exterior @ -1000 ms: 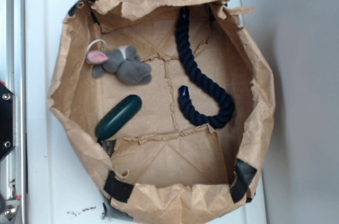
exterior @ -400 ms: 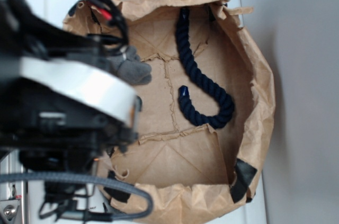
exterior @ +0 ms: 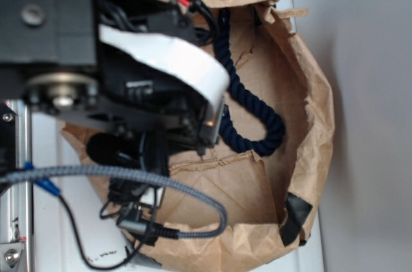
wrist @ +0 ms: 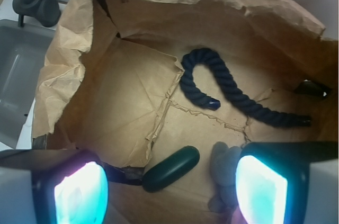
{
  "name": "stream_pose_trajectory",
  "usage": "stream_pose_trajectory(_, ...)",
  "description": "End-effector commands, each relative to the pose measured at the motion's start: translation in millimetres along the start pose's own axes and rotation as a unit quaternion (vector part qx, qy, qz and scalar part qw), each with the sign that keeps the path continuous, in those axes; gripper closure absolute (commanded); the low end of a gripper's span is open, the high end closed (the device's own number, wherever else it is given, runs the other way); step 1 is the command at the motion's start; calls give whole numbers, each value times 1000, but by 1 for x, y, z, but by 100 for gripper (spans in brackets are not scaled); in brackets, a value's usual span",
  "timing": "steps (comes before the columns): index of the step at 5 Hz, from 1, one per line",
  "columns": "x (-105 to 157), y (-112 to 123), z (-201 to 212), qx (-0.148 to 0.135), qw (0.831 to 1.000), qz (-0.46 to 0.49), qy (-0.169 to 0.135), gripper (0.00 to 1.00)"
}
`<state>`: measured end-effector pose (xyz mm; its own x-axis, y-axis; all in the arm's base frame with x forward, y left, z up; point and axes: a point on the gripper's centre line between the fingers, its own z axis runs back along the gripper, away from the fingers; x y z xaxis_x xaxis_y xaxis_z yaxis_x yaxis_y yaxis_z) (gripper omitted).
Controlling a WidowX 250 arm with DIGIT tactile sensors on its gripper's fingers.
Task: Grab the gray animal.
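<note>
Gaping gripper (wrist: 170, 187) empty above gray animal (wrist: 223, 173).

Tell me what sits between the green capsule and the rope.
Only bare brown paper, creased and torn, in the wrist view: the capsule lies below the rope, nothing between them. The arm hides the capsule in the exterior view.

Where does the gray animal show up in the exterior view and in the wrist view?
Exterior: not visible; the robot arm covers its place.
Wrist: gray animal at bottom, right of centre, partly behind the right finger.
Shared landmark: navy rope.
</note>
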<state>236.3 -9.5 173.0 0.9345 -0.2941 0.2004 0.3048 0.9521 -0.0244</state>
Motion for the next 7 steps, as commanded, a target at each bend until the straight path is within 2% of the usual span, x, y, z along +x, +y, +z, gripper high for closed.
stream_pose_trajectory(1, 4, 0, 9, 4, 1000, 4, -15, 0)
stream_pose_trajectory(2, 4, 0, 9, 4, 1000, 4, -15, 0)
stream_pose_trajectory(3, 9, 33, -14, -1, 1000, 11, -10, 0)
stream_pose_trajectory(4, 1, 54, -23, -1, 1000, 3, -16, 0)
stream_pose_trajectory(5, -13, 64, -41, 16, 1000, -18, -11, 0)
stream_pose_trajectory(6, -36, 62, -54, 34, 998, -43, -10, 0)
stream_pose_trajectory(7, -57, 51, -78, 70, 995, -63, -30, 0)
